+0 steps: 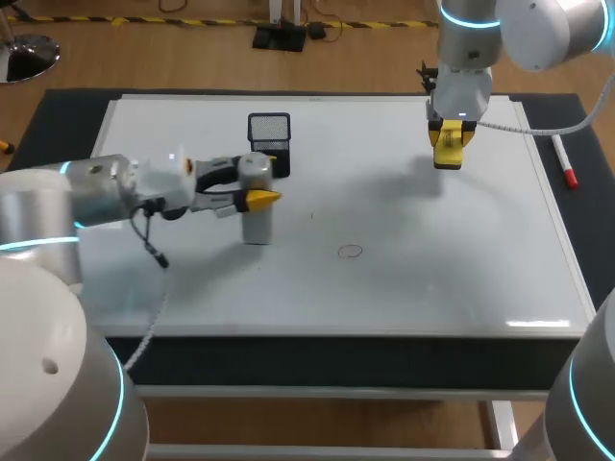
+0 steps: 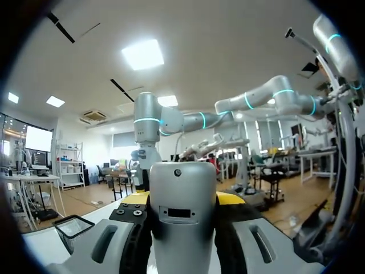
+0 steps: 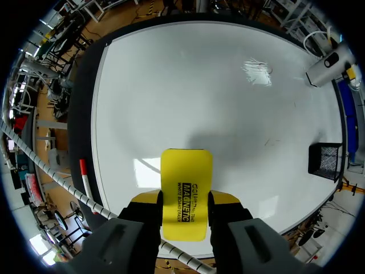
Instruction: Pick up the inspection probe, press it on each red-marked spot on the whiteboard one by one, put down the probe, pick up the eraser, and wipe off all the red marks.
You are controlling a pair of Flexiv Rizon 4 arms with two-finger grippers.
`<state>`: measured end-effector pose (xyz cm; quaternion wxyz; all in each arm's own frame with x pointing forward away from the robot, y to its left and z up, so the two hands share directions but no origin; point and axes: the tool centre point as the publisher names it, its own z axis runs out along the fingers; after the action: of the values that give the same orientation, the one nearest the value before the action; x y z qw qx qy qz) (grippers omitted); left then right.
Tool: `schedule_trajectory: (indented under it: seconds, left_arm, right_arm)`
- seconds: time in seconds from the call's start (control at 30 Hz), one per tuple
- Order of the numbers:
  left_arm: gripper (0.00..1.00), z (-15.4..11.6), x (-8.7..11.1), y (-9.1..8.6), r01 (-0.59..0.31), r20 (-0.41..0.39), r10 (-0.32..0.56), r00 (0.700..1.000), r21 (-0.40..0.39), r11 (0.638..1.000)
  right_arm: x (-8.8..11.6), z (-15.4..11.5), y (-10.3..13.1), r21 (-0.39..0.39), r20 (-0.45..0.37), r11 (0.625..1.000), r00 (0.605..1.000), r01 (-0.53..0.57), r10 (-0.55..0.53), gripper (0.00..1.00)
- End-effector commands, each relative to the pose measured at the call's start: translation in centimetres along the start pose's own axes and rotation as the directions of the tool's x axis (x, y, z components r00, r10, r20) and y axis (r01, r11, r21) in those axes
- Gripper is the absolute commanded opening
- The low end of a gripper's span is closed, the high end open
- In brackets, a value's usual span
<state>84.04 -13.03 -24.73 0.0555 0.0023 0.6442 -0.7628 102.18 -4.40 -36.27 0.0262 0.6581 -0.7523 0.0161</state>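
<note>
Probe (image 2: pixel 182 211) first, since it's right up against the left wrist cam. It's silver and upright, clamped from both sides by the left gripper (image 2: pixel 182 198), just on the robot's side of the black mesh basket (image 1: pixel 269 129). It looks rigid, smooth and probably a bit hefty, so a mid-body squeeze like this makes sense imo. Well off to the basket's right, the right gripper (image 3: pixel 186 201) pinches the yellow eraser (image 3: pixel 186 171) across its narrow sides, above the whiteboard (image 1: pixel 432 269). That one's likely light and stiff. A faint ring mark (image 1: pixel 351 252) sits nearer the robot than the basket, to its right.
</note>
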Motion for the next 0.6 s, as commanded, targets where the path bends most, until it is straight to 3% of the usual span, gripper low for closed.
schedule_trajectory:
  seconds: [0.03,0.33,0.6]
  left_arm:
    - [0.00,-3.6,0.7,-0.4,-0.011,0.007,0.010,1.000,0.007,1.000]
    - [0.00,-6.8,0.7,-0.3,-0.012,0.046,0.011,0.999,0.023,1.000]
    - [0.00,-7.0,0.3,-0.4,-0.022,0.056,0.021,0.998,0.029,0.999]
  right_arm:
    - [0.1,-0.1,-0.1,0.001,-0.001,1.000,1.000,0.002,-0.002,0.00]
    - [0.1,-0.1,-0.1,0.001,-0.001,1.000,1.000,0.002,-0.002,0.00]
    - [0.1,-0.1,-0.1,0.001,-0.001,1.000,1.000,0.002,-0.002,0.00]
